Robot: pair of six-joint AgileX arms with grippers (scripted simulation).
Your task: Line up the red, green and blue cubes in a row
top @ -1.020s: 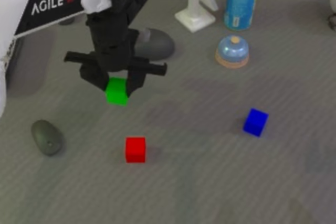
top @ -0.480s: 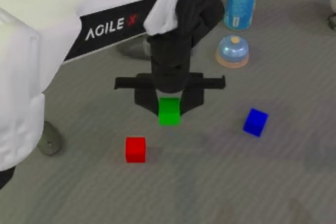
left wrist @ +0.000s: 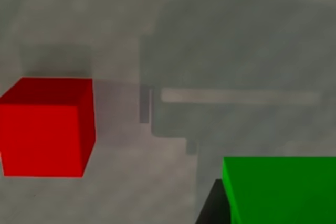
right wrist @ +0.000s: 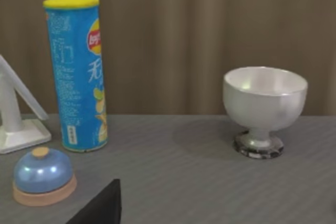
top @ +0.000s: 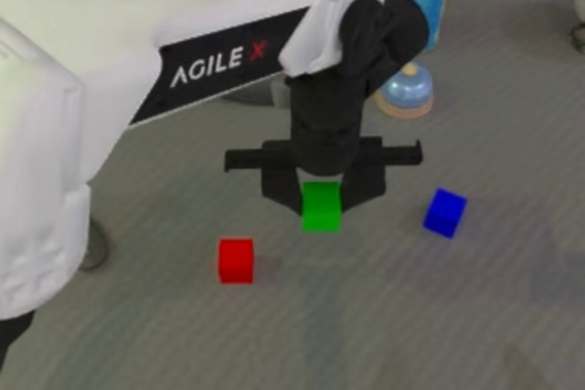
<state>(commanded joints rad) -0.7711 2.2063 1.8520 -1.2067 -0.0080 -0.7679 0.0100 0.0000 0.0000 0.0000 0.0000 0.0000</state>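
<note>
Grey table surface (top: 512, 317), tan curtain behind. Clutter was kept along the far edge: blue chip can (right wrist: 79, 72), blue-domed bell (top: 407, 89), white stand (right wrist: 16, 124), pale goblet (right wrist: 264, 106).

Left gripper (top: 322, 196) was seen near the table's middle, pointed down, fingers closed onto the green cube (top: 322, 206) from its two opposite sides. The cube was held square between them and appeared to be lifted clear of the surface; in the left wrist view the green cube sat at the frame edge between the jaws, with the grip's shadow cast on the table below.

Red cube (top: 236, 260) was resting on the table, nearer the front and to the left of the held cube, apart from it. Blue cube (top: 445, 213) was on the table to the right, turned slightly, well apart from red.

Judgement: green was being carried into the gap between red and blue, so red would serve as the row's anchor. Green was not yet level with red; it sat a little farther back. The next step would likely be lowering it beside red, then releasing. Blue not yet lined up and skewed, so a later pick was probably needed.

Right arm parked off the table's right, out of the top view; its fingers could not be told.
</note>
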